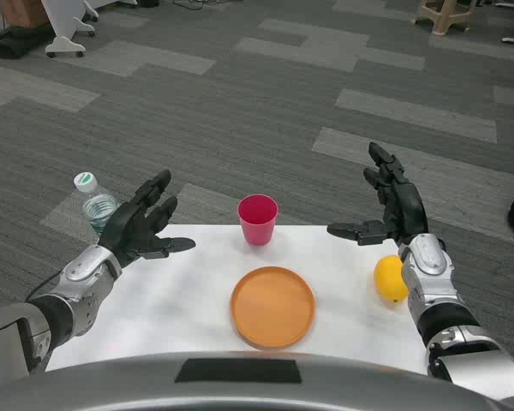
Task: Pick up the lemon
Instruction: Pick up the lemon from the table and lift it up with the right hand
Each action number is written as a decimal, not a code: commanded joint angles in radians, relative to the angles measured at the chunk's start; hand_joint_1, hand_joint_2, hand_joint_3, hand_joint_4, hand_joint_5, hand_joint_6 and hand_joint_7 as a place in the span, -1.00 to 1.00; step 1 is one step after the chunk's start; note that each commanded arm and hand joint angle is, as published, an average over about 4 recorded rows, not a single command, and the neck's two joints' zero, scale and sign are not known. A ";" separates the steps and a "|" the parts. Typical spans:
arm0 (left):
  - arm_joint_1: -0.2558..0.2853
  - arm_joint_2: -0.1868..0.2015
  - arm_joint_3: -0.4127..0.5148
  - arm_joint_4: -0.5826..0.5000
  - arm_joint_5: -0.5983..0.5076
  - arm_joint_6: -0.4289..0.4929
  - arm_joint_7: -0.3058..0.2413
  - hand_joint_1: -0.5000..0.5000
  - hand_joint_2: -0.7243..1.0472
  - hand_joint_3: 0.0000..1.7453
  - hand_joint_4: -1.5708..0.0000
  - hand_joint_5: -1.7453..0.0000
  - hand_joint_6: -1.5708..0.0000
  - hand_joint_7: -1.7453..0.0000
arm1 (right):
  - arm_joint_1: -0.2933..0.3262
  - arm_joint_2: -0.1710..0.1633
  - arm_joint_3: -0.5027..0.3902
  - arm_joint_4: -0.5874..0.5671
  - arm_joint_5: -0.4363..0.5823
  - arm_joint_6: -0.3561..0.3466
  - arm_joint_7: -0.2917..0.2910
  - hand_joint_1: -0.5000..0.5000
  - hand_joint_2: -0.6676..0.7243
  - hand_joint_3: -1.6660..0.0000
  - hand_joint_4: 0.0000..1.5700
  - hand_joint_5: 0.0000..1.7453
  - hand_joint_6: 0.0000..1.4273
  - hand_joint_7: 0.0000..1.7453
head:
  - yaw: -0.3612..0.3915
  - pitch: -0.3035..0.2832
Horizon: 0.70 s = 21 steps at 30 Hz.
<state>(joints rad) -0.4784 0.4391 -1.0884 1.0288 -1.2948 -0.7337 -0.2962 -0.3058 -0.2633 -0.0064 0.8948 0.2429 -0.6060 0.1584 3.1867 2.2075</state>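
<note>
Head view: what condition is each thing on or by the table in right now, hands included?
Lemon: lying on the table by the right forearm, not held.
Pink cup: upright at the far edge.
Orange plate: flat, nothing on it.
Water bottle: upright, capped, behind the left hand.
Left hand: open, raised, holding nothing.
Right hand: open, raised above the lemon.

The lemon [391,278] is partly obstructed from above; the orange plate [272,306] and pink cup [258,219] are set well apart.
</note>
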 commanded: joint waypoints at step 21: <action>0.032 -0.080 0.101 0.126 -0.053 -0.009 0.034 1.00 0.70 -0.90 1.00 1.00 1.00 1.00 | 0.040 -0.035 0.087 0.106 0.015 0.003 0.013 -0.25 0.18 0.76 -1.00 -0.56 -1.00 -1.00 | -0.397 -0.063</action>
<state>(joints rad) -0.4391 0.3572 -0.9946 1.1536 -1.3451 -0.7405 -0.2643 -0.2607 -0.2866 0.0992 1.0214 0.2556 -0.5926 0.1709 2.8168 2.1477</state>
